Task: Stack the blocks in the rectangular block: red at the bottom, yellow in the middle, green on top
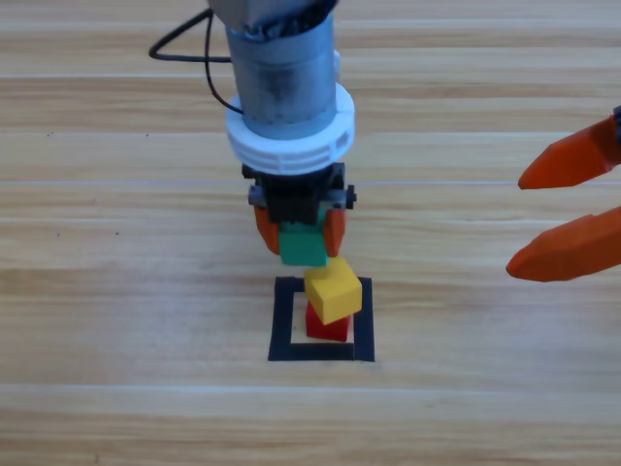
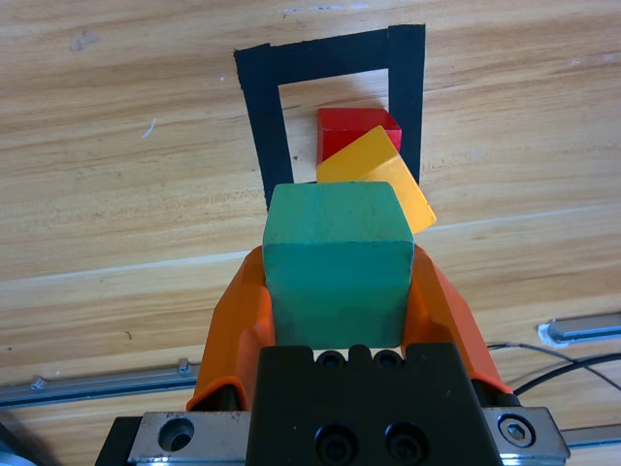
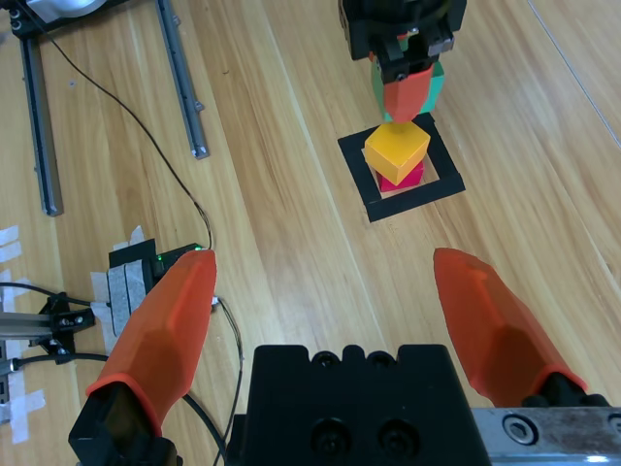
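Wooden table (image 1: 116, 291): left hand (image 1: 301, 236) grips green (image 1: 303, 247); centre it squarely over skewed yellow (image 1: 334, 294) on red (image 1: 328, 327); right hand (image 1: 568, 209) waits wide

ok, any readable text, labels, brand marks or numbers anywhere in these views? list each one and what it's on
None readable in any view.
Green cube, yellow cube, red cube: plain faces, no print.
Black tape square: no marking.
Left gripper, shut on the green cube, and right gripper, open at the right edge: no label or brand showing.
Small taped box with a green light in the right wrist view: nothing legible.
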You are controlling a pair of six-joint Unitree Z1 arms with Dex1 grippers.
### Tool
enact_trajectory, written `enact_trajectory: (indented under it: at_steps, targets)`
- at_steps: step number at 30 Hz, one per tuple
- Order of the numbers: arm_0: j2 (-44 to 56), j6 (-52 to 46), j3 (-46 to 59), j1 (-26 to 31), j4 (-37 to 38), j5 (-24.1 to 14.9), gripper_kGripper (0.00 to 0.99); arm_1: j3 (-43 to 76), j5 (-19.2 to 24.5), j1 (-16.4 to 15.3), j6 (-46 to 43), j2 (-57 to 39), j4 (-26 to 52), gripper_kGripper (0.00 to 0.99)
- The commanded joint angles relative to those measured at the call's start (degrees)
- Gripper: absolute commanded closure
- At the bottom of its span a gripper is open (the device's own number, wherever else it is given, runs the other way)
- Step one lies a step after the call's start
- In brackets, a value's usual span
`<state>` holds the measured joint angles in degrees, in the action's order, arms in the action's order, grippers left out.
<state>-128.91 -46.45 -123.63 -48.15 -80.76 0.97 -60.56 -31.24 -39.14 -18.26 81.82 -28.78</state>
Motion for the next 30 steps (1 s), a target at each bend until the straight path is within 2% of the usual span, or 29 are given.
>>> enact_trajectory:
  at_steps: [1,30]
  targets:
    - [-4.07,-0.75,-1.88,-1.86,-0.45,0.35,0.99,1.76,-0.84,1.61,-0.2,-0.43,0.83,0.004]
    - [-5.48,-1.98,-2.41,-2.92,-0.36,-0.27,0.99,1.85,-0.93,1.61,-0.2,-0.6,0.74,0.004]
